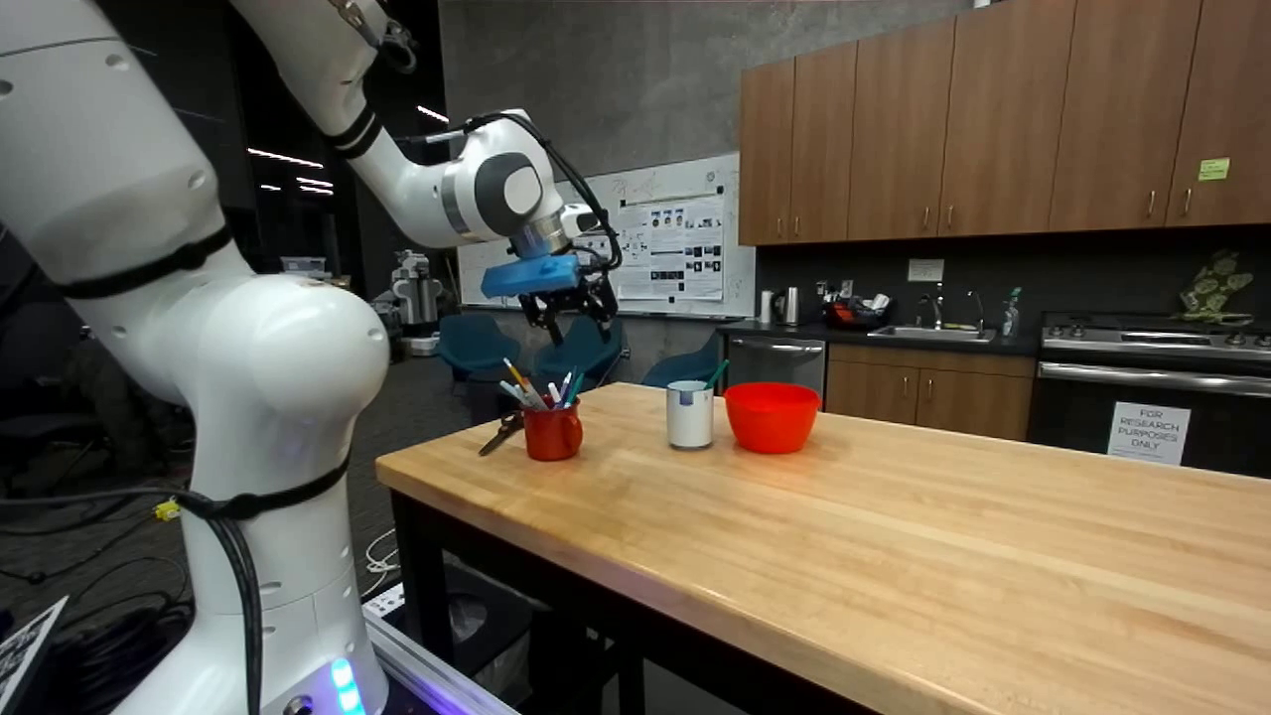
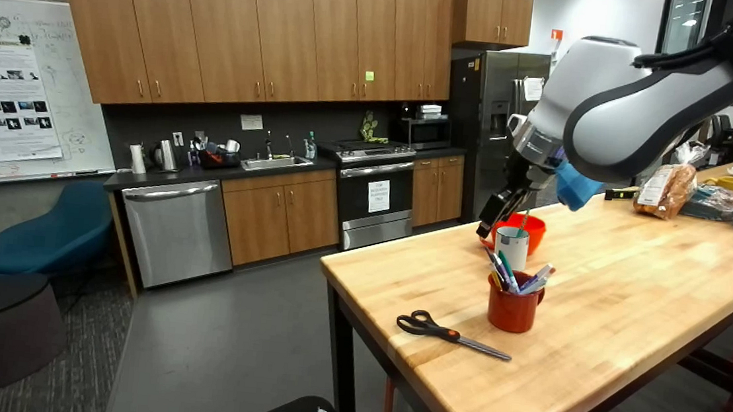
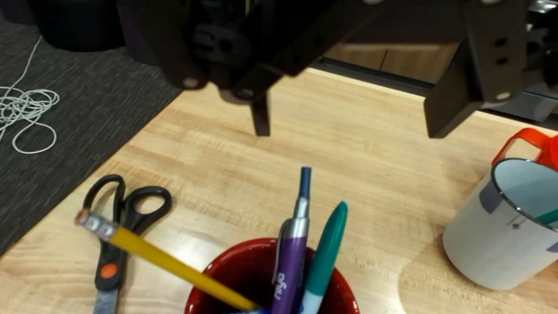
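Empty jaws are hovering apart above red mug [image 1: 549, 437], likely pre-grasp, next move probably carrying them away toward white mug and red bowl.

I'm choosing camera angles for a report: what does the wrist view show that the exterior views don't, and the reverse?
Only the wrist view: clear white lettering on a slim purple pen.

Only the exterior views, both of them: brown wooden upper cabinets, a silver kettle and a white wall-mounted whiteboard.

Shared: a glossy red mug holding coloured pens and a yellow pencil, black-handled metal scissors, a white cylindrical mug with a dark rim, a pale wooden tabletop, and the black two-fingered gripper, its jaws apart.
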Controlling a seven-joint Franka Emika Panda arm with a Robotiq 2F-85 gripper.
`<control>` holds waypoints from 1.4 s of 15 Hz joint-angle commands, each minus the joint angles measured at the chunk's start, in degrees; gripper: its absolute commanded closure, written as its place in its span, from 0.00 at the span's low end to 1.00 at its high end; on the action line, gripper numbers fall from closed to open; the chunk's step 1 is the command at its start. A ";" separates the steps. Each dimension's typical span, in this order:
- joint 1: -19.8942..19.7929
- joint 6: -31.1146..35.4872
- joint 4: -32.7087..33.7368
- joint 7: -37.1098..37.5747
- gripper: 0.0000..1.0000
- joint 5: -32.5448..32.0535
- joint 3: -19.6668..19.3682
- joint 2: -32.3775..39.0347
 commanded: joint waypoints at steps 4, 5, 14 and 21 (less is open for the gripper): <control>-12.12 -0.22 6.35 10.08 0.00 -3.50 2.72 3.13; -14.97 0.16 7.66 12.74 0.00 -5.02 3.66 4.82; -27.23 -13.44 17.23 46.93 0.00 -22.00 11.44 14.08; -21.85 -13.31 20.86 62.43 0.00 -25.15 7.20 19.47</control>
